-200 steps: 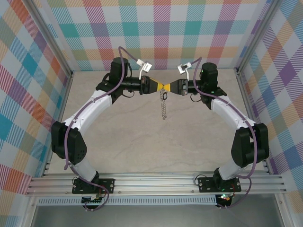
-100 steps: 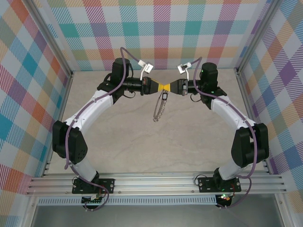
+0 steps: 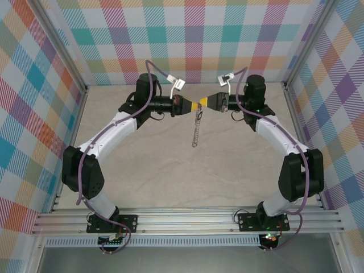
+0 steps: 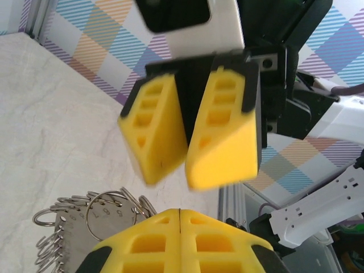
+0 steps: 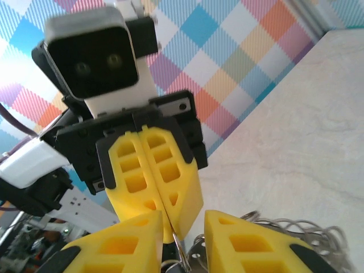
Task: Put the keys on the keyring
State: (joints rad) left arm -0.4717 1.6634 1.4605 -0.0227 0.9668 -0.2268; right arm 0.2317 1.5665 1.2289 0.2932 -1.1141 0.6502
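Your left gripper (image 3: 191, 106) has its 2 yellow ribbed fingers pressed flat together, the seam between them closed in the left wrist view (image 4: 179, 213). It is pinching the top of the keyring (image 3: 196, 129), a silver-grey bunch of thin metal loops with a bumpy, chain-like edge. From above, you can see the keyring hanging straight down from that gripper's tips as a narrow strand, its lower end clear of the pale marbled tabletop (image 3: 170, 165) beneath the gripper. In the left wrist view the loops (image 4: 68, 219) fan out just below and to the left of the left gripper's closed fingers. A flat grey metal piece (image 4: 102, 215) stamped with digits lies among them. Your right gripper (image 3: 205, 103) faces the left gripper tip to tip and sits just beside it. Its 2 yellow fingers are spread, with a clear gap between them in both the left wrist view (image 4: 185, 176) and its own camera (image 5: 182, 223). In the right wrist view the left gripper (image 5: 164, 211) points down into that gap, and a thin wire runs from its closed tips. The rest of the loops (image 5: 273, 230) lie just to the right of those tips.
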